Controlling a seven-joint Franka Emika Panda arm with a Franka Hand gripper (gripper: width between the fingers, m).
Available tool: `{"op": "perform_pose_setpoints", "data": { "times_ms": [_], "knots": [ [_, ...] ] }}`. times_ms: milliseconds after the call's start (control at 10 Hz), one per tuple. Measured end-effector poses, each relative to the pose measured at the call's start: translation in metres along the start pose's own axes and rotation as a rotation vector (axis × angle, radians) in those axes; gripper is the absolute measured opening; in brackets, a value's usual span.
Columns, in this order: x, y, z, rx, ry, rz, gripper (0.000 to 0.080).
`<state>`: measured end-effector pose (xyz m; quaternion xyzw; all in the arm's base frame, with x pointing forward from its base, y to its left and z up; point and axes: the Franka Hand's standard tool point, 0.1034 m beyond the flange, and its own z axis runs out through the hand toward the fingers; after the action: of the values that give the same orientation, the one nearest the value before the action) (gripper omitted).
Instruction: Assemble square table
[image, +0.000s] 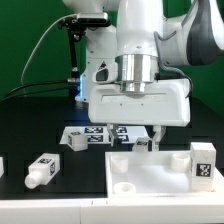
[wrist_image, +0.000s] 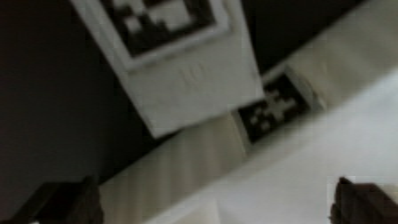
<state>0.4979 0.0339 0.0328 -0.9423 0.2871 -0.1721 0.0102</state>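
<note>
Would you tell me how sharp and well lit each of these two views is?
Exterior view: crisp, evenly lit, the white slab bright against the dark table, with a blue glow by the arm. Wrist view: blurred; the tag pattern is smeared, and the fingertips are dark, soft shapes.

A robotics lab: white robot arm (image: 135, 35) over a black counter (image: 20, 140), green backdrop (image: 25, 40), tag-stickered legs (image: 42, 171) and a marker board (image: 92, 136).

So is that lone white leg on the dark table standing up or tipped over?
Tipped over. The leg lies on its side at the exterior view's left, its length flat on the black table, tag upward.
</note>
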Motion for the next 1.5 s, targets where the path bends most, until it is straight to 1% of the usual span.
{"op": "perform_pose_setpoints", "data": {
  "times_ms": [200,300,400,500,600,700,900,1000,1200,1300,1500],
  "knots": [
    [0.001,-0.005,0.000,0.013,-0.013,-0.111,0.0649],
    [0.004,-0.003,-0.003,0.030,-0.064,-0.154,0.0649],
    [0.004,-0.002,-0.004,0.037,-0.092,-0.209,0.0649],
    [-0.008,-0.016,-0.009,0.064,-0.181,-0.242,0.0649],
    [-0.011,-0.024,-0.017,0.070,-0.259,-0.283,0.0649],
    [-0.005,-0.022,-0.017,0.063,-0.245,-0.301,0.0649],
    [-0.012,-0.021,-0.016,0.064,-0.305,-0.288,0.0649],
    [-0.018,-0.021,-0.020,0.049,-0.419,-0.280,0.0649],
    [-0.007,-0.021,-0.038,-0.017,-0.665,-0.260,0.0649],
    [-0.003,-0.023,-0.039,-0.030,-0.753,-0.255,0.0649],
    [-0.004,-0.020,-0.036,-0.052,-0.876,-0.240,0.0649]
  ]
}}
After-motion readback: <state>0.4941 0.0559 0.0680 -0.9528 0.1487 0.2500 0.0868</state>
